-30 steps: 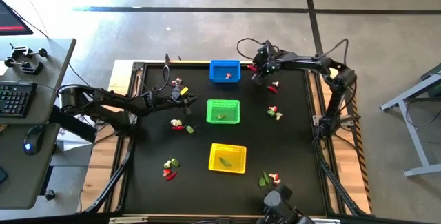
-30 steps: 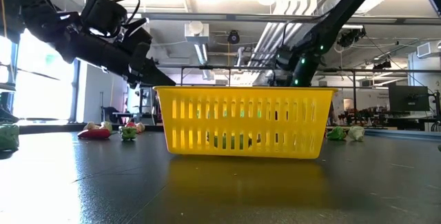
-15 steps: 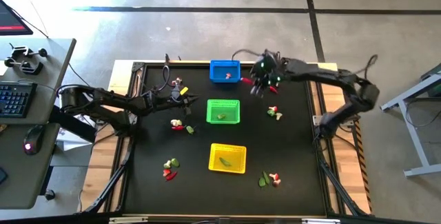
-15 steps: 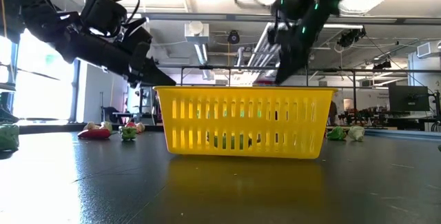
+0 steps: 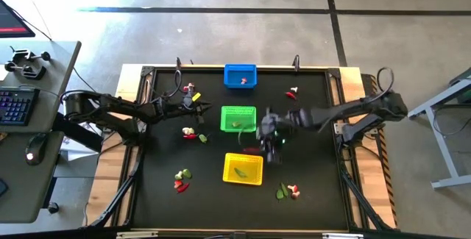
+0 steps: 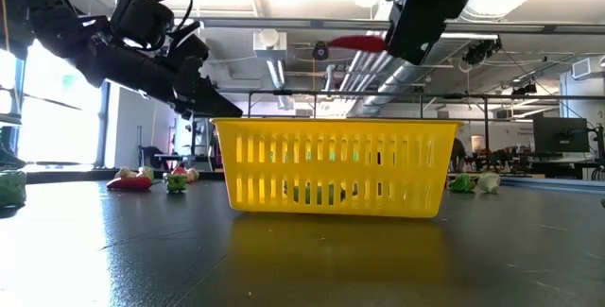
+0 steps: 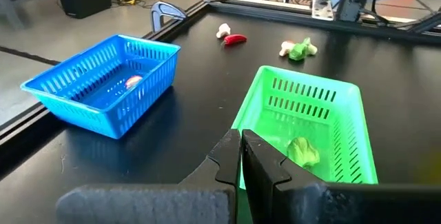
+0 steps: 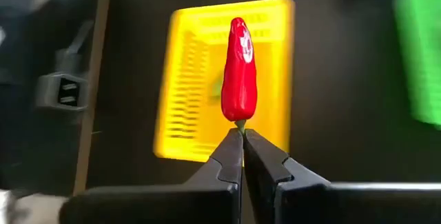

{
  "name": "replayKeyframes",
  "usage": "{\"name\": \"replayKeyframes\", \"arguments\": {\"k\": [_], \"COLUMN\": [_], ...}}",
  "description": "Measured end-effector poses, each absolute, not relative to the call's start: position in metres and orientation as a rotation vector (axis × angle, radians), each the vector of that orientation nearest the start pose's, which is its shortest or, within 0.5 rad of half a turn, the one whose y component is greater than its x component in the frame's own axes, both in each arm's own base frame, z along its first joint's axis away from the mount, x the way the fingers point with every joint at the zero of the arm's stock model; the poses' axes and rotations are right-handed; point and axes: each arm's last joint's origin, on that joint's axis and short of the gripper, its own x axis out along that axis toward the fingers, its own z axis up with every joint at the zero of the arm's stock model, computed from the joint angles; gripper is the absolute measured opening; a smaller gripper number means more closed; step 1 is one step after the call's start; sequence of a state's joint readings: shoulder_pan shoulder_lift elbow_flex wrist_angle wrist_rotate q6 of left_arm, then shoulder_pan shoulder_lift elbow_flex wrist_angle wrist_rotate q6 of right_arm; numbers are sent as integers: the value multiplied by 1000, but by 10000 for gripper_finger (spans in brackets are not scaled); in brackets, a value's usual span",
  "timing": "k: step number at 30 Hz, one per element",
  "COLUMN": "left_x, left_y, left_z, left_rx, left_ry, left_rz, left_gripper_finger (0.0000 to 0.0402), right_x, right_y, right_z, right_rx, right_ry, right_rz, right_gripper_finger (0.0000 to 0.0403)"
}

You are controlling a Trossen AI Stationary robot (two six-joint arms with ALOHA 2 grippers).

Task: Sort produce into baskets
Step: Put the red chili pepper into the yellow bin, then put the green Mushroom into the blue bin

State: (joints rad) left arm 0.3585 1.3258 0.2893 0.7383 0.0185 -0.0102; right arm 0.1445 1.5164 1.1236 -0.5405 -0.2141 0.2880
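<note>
My right gripper (image 5: 266,142) hangs above the table just past the far right corner of the yellow basket (image 5: 243,168), shut on a slim red chilli (image 8: 239,72). The chilli also shows in the low view (image 6: 357,42), above the yellow basket (image 6: 336,167). My left gripper (image 5: 197,106) is shut and empty, just left of the green basket (image 5: 238,118). The green basket holds a green leafy bit (image 7: 302,151). The blue basket (image 5: 240,76) at the far edge holds a white-and-red bit (image 7: 133,81). The yellow basket holds a green bit (image 5: 240,170). My right gripper pinches the chilli's small green stem end (image 8: 239,123) between its two fingertips (image 8: 231,145). The chilli sticks out past the fingertips in line with the fingers. It is lifted clear, high above the yellow basket (image 8: 227,79).
Loose produce lies on the black table: a cluster left of the green basket (image 5: 191,132), one near the left front (image 5: 181,180), one near the front right (image 5: 288,190), a red-and-white pair at the far right (image 5: 292,93), and bits at the far left (image 5: 190,89).
My right gripper has carried the red chilli from beside the blue basket at the far edge toward the near edge, past the green basket's right side, to above the yellow basket. It has stayed shut on the chilli.
</note>
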Motion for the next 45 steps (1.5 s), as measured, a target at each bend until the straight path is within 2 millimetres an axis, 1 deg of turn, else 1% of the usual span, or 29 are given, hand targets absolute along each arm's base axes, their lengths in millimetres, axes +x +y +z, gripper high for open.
{"name": "replayKeyframes", "arguments": {"k": [3,7,9,12,16,20,23,30,32,35,37,40,41,43,45], "left_x": [211,210,210,210,210,210,210,210,210,210,210,212,213,216,220], "left_y": [78,79,79,78,78,78,78,78,78,78,78,77,77,77,76], "left_z": [151,150,150,149,149,149,149,149,149,149,149,147,147,148,150], "left_rx": [-56,-53,-55,-56,-56,-57,-57,-46,-33,-23,-26,-39,-42,-33,-20], "left_ry": [295,300,306,316,316,316,317,320,323,324,325,368,390,451,514], "left_rz": [338,338,338,338,339,341,342,340,337,330,314,268,255,232,209], "left_gripper_finger": [0,0,0,0,0,0,0,0,0,0,0,0,0,0,0], "right_x": [318,329,333,337,341,342,343,344,343,339,333,320,315,308,302], "right_y": [67,72,71,68,62,56,55,53,53,50,45,33,28,19,9], "right_z": [239,218,208,198,190,187,187,187,189,200,213,232,238,245,243], "right_rx": [327,360,360,359,363,361,349,325,295,260,253,193,164,117,92], "right_ry": [984,1036,1068,1091,1109,1113,1104,1096,1089,1059,1036,1019,1012,1003,988], "right_rz": [241,244,230,221,205,195,198,206,226,245,238,183,159,104,84], "right_gripper_finger": [0,0,0,0,0,4,23,94,103,88,62,14,8,13,15]}}
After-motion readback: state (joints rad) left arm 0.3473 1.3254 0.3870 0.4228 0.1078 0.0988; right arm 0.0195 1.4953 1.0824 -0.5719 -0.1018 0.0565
